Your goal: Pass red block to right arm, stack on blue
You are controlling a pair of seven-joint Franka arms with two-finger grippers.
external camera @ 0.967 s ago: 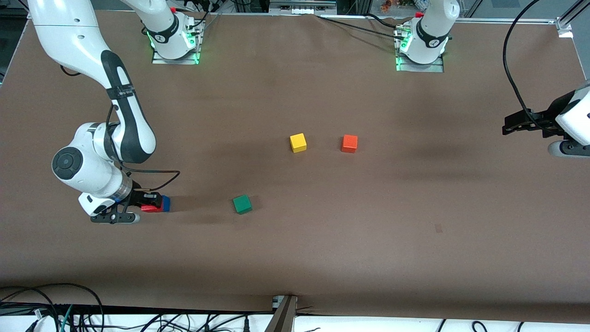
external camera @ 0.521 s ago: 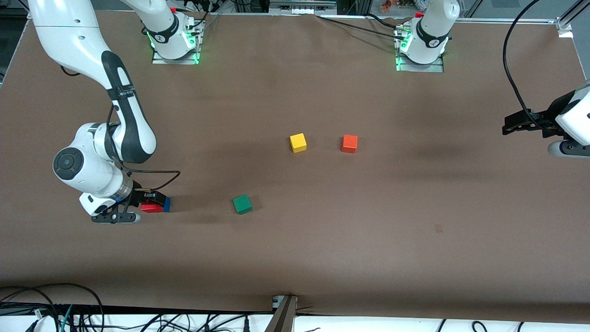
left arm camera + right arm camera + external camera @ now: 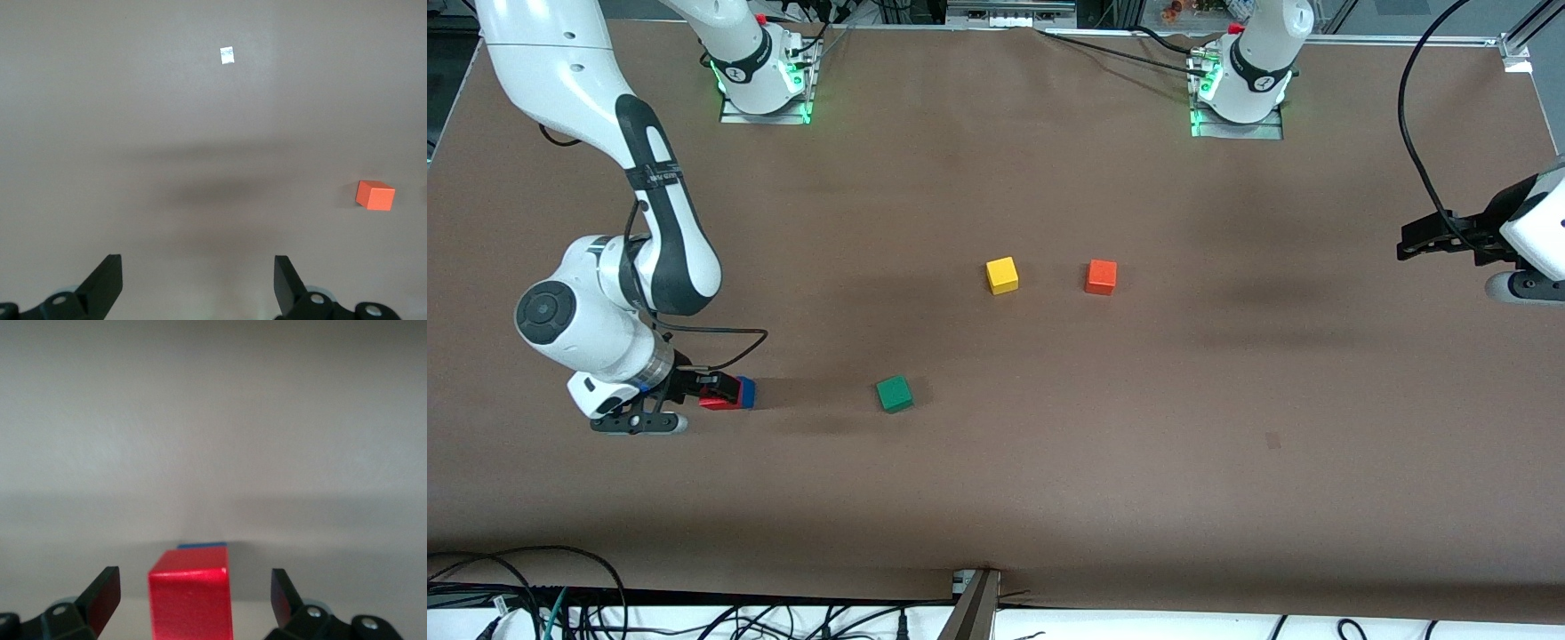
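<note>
Nearest to my front camera, toward the right arm's end of the table, I see the right gripper (image 3: 716, 391) low over the stack. In the right wrist view its two black fingers (image 3: 100, 593) stand spread wide, and the red block (image 3: 191, 601) sits between them with a clear gap on either side, so neither finger touches it. The red block (image 3: 713, 401) rests on the blue block (image 3: 746, 392); from the wrist camera only a thin strip of blue (image 3: 201, 546) shows past the red one's top edge. In the front view the gripper covers much of the pair, so I cannot tell how squarely the red block sits on the blue.

At about the same depth, toward the middle of the table, lies the green block (image 3: 894, 393), well apart from the stack.

Farther from the camera are the yellow block (image 3: 1002, 275) and the orange block (image 3: 1101, 276), near each other, the orange one more toward the left arm's end.

The left gripper (image 3: 1409, 244) waits in the air over the left arm's end of the table. In the left wrist view I see its fingers (image 3: 107, 283) spread wide with nothing between them, only the brown table (image 3: 200, 133) below, a small pale mark (image 3: 227, 55) on it, and the orange block (image 3: 375, 195) off to one side.
</note>
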